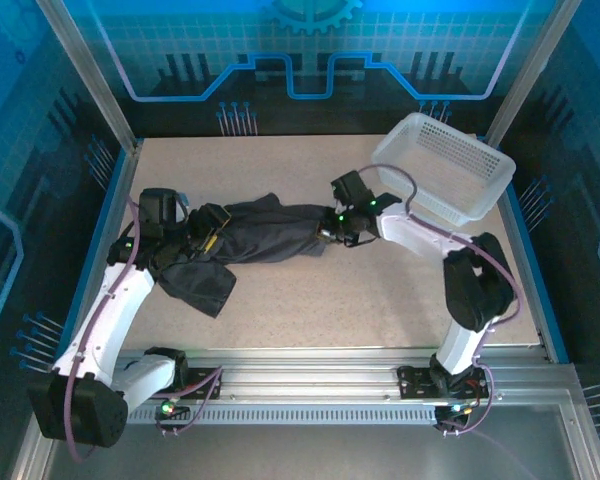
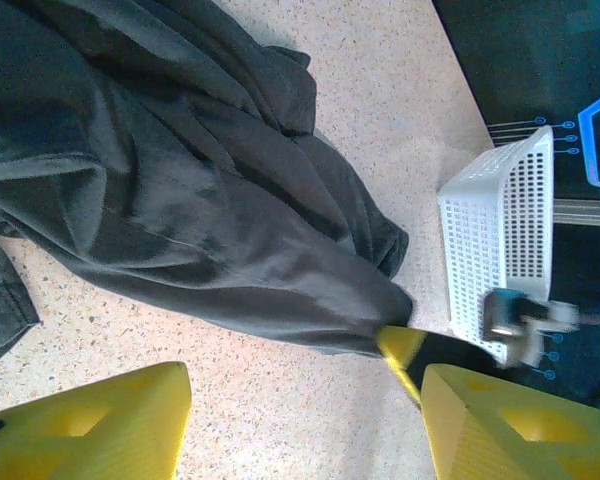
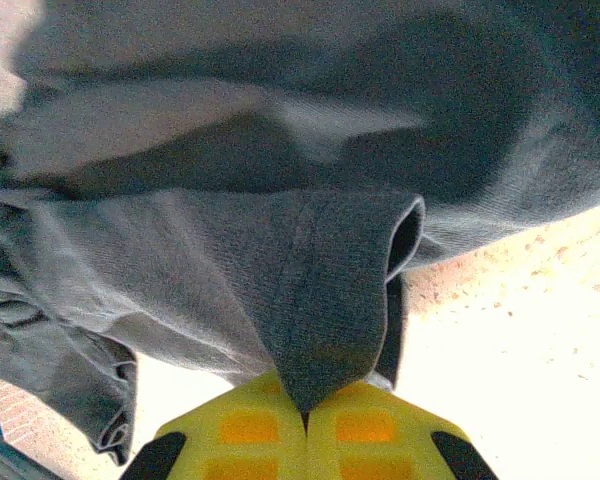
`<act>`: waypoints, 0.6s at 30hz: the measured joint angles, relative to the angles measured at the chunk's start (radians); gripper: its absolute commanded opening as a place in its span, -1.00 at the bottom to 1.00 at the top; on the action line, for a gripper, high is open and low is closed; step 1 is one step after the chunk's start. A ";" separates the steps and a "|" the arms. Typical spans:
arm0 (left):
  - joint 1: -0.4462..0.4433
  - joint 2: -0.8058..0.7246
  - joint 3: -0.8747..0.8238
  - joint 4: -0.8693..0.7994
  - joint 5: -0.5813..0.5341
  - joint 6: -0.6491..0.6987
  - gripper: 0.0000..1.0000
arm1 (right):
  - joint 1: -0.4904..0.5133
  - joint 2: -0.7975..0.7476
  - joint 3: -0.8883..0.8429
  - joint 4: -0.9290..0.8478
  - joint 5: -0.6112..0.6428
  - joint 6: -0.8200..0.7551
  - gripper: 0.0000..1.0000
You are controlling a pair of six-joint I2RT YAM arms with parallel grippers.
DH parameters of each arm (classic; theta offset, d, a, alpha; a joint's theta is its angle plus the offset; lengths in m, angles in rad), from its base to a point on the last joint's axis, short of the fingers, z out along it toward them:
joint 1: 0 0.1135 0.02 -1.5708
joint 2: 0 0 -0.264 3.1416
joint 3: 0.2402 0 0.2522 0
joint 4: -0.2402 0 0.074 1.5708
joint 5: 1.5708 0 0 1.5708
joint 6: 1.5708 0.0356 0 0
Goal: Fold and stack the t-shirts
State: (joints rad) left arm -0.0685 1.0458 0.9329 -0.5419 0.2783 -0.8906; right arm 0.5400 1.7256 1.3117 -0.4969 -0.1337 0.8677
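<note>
A dark charcoal t-shirt (image 1: 270,235) lies crumpled in a long bunch across the middle of the table. My right gripper (image 1: 330,232) is at its right end. In the right wrist view the right gripper (image 3: 305,410) is shut on a fold of the t-shirt (image 3: 280,250), which hangs from the pinch. My left gripper (image 1: 212,228) is over the shirt's left part. In the left wrist view the left gripper (image 2: 305,420) is open with bare table between its yellow fingers (image 2: 90,425), and the t-shirt (image 2: 180,200) lies just beyond them.
A white lattice basket (image 1: 445,165) stands tilted at the back right corner, and the basket (image 2: 500,240) is beyond the shirt's far end. Metal frame posts and blue walls close in the table (image 1: 380,290), whose front half is bare except for part of the shirt at the left.
</note>
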 measured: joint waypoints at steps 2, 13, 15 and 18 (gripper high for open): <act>-0.001 0.000 0.000 -0.003 0.000 0.002 0.27 | -0.011 -0.055 0.060 -0.054 0.031 -0.034 -1.00; -0.018 0.000 -0.022 -0.006 -0.019 -0.001 0.28 | -0.226 -0.460 -0.016 -0.282 0.168 -0.156 -1.00; -0.021 0.001 -0.037 -0.013 -0.027 -0.002 0.28 | -0.294 -0.524 -0.116 -0.309 0.179 -0.163 -1.00; -0.025 0.019 -0.057 -0.040 -0.042 -0.002 0.28 | -0.396 -0.552 -0.260 -0.345 0.182 -0.165 -1.00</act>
State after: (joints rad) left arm -0.0933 1.0645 0.8757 -0.5819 0.2367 -0.8928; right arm 0.1436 1.1736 1.0519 -0.8417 0.0486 0.7029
